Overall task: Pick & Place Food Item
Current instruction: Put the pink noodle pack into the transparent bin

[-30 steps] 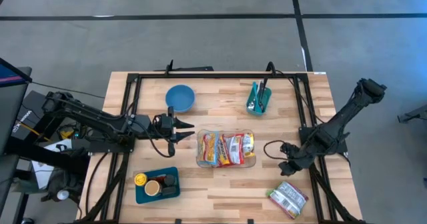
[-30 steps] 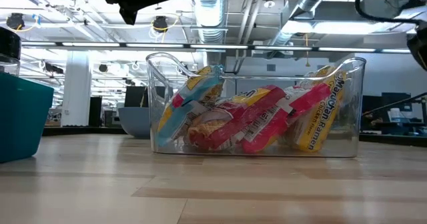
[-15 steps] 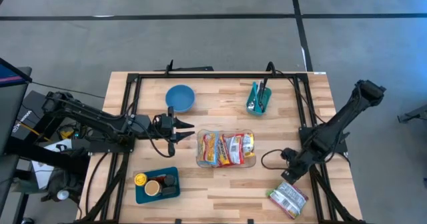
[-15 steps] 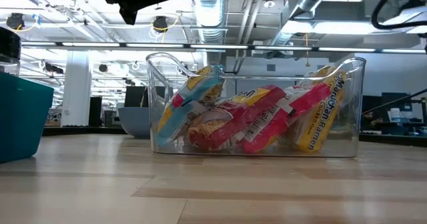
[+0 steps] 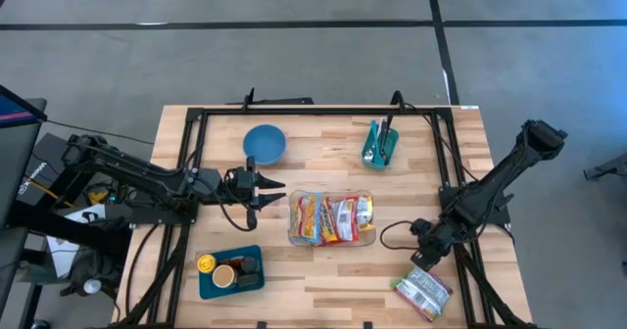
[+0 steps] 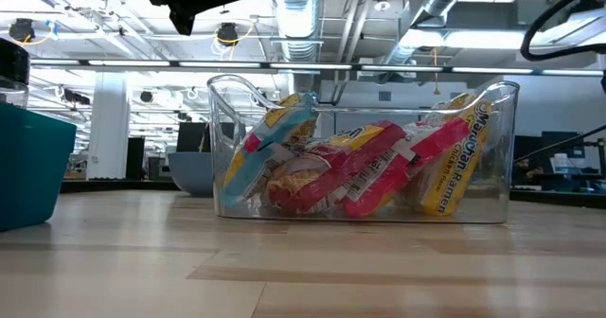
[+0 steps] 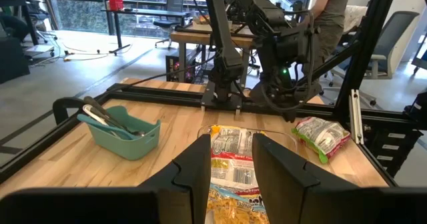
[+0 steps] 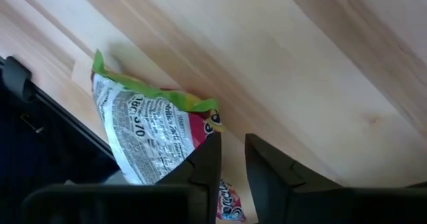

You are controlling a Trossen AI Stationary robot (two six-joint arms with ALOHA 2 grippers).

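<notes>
- The left gripper hangs over the table, just to the left of the clear box. Its two fingers sit close together with a small gap, and they hold nothing.
- Near it are a blue bowl toward the far side and a teal tray with small jars toward the near side.
- The clear box sits in the middle of the table. It is full of noodle packs in red, yellow and blue.
- A teal bin with spoons in it stands toward the far side of the table.
- The right gripper is low over the table, just above the snack bag. Its fingers are close together with a thin gap, right by the bag's edge. They hold nothing.
- The snack bag lies flat near the right front corner of the table. It is silver-grey with printed writing, a green edge and some red.
</notes>
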